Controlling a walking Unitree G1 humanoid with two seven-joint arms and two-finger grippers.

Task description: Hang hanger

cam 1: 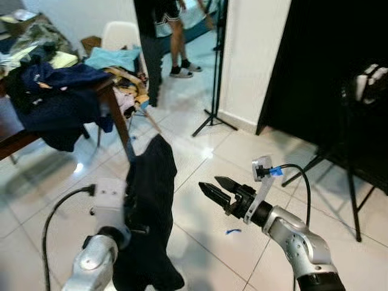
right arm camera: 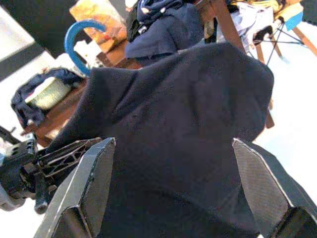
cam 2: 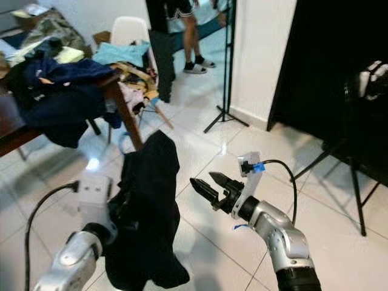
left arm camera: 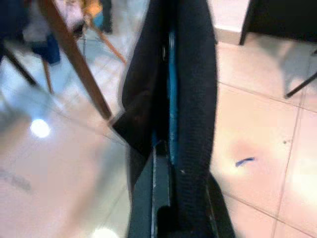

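A brown wooden surface (cam 1: 15, 136) stands at the robot's left, heaped with dark blue clothes (cam 1: 54, 97) that spill over its edge, with a teal cloth (cam 1: 112, 57) behind them. The white tiled floor (cam 1: 200, 224) carries a small blue scrap (cam 1: 233, 231), a black tripod (cam 1: 213, 118) and a white chair (cam 1: 121, 36).

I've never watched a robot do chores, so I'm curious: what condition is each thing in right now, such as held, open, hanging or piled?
Left gripper: shut on the blue hanger.
Blue hanger: held up, hook free, covered by the dark garment.
Dark garment: draped over the hanger, hanging above the floor.
Right gripper: open, beside the garment, holding nothing.
Clothes: piled on the table.
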